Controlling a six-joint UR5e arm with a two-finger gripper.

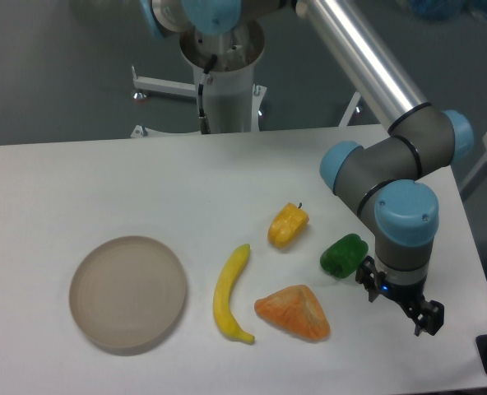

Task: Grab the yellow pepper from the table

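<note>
My pincer (401, 304) hangs well above the near right part of the table (79, 181). Its fingers stand apart and nothing is held between them. How wide the gap is I cannot judge closely from this angle.

The yellow pepper (288, 225) lies on the table to the left of my pincer and farther back, resting on its side with the short dark stem pointing to the far right. It is untouched; the pick has not begun.

Hazards noted:
- The green pepper (343, 254) sits well below my wrist, directly between pincer and target. A straight low sweep to the left would likely knock it, and it might push the yellow pepper out of place.
- The orange wedge (294, 313) and the banana (230, 292) lie near the target on its near side. A descent landing short could clip either.
- The target looks glossy and lobed. A grip across a sloping lobe may squeeze it out sideways.

The round plate (127, 292) at the near left is well apart and poses no risk.
</note>
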